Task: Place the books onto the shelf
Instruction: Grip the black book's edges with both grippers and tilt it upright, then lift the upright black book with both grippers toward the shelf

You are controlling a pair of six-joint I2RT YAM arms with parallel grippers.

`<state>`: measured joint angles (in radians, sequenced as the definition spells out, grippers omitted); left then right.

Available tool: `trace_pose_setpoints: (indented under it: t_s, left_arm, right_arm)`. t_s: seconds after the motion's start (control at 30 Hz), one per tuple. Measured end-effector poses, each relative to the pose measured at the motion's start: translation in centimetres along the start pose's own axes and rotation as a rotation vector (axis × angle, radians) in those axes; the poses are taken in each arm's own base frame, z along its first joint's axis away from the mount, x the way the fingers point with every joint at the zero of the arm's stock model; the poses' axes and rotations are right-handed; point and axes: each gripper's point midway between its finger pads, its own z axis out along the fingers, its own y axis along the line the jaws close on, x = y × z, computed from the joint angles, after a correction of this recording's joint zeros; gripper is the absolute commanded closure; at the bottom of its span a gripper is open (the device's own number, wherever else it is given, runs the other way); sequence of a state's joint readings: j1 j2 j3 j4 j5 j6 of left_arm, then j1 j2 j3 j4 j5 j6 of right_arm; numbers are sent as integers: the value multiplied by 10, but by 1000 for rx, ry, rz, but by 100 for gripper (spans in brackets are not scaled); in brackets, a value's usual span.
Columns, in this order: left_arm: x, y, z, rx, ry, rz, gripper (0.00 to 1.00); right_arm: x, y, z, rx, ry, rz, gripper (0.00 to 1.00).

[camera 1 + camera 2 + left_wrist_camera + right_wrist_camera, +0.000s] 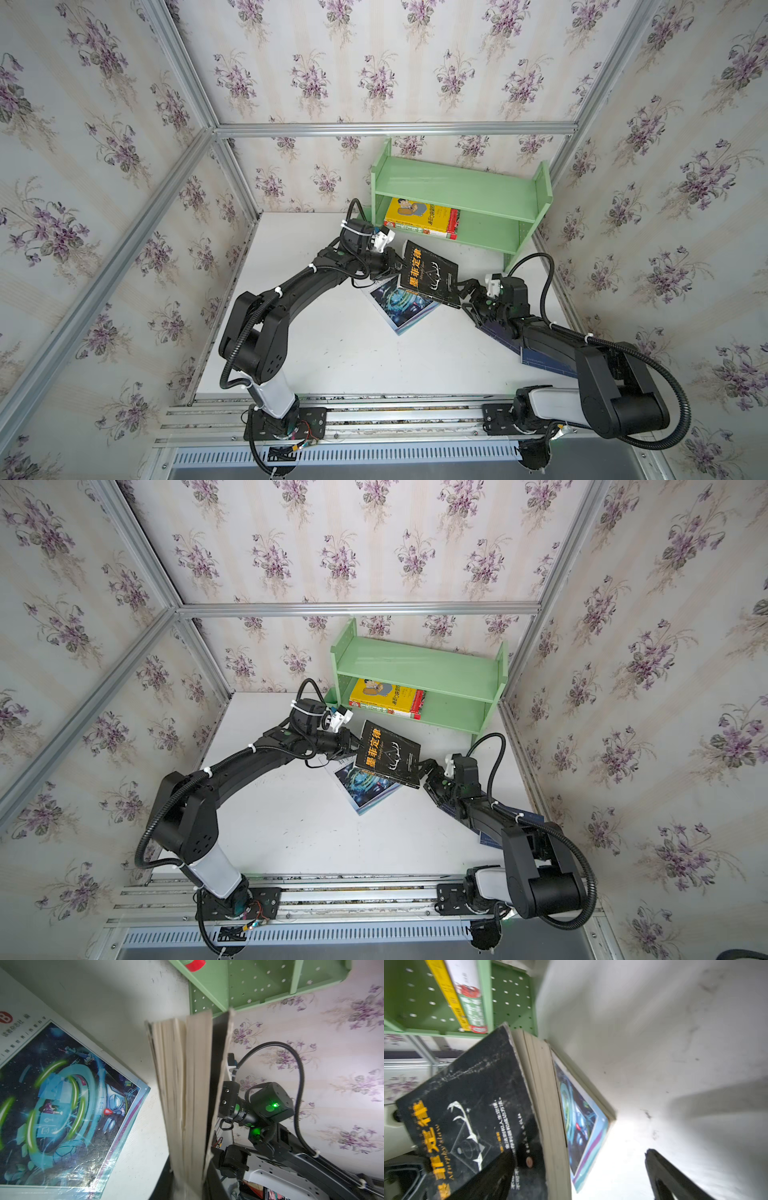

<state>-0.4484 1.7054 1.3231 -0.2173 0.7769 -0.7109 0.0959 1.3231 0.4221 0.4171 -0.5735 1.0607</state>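
— Where is the black book (430,274)?
— Off the table (332,353), tilted, above the white-blue swirl book (401,309), which lies flat. The left gripper (395,266) is clenched on the edge nearest its own arm.
— And the right gripper (467,297)?
— Jaws spread wide at the book's opposite corner. In the right wrist view one finger (492,1178) overlaps the cover.
— The shelf (457,187)?
— At the back. On its lower tier the yellow cartoon book (419,214) lies flat on another book (409,228). Navy books (536,359) lie partly under the right arm.
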Motion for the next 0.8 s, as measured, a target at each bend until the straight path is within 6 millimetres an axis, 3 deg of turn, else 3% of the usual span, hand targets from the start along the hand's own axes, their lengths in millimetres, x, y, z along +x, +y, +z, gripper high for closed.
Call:
trace_pose_setpoints:
  t_s: [0.17,0.37,0.47,0.7,0.8]
  left_arm:
    - [-14,-21,-27,80,-21,9,98]
    - [-20,-38,-41,141,-17,50,98]
    - [-25,-42,-43,159,-15,70,98]
    - [-34,-45,-45,184,-11,84,98]
    - [-41,-44,-47,187,-20,84,98]
  right_arm:
    - [-2,37,0,-175,27,2,5]
    - [-6,78,0,-407,83,44,32]
    - [-5,91,1,-476,127,69,40]
    - [7,115,-10,-564,197,37,43]
    - [10,122,-16,-586,208,16,50]
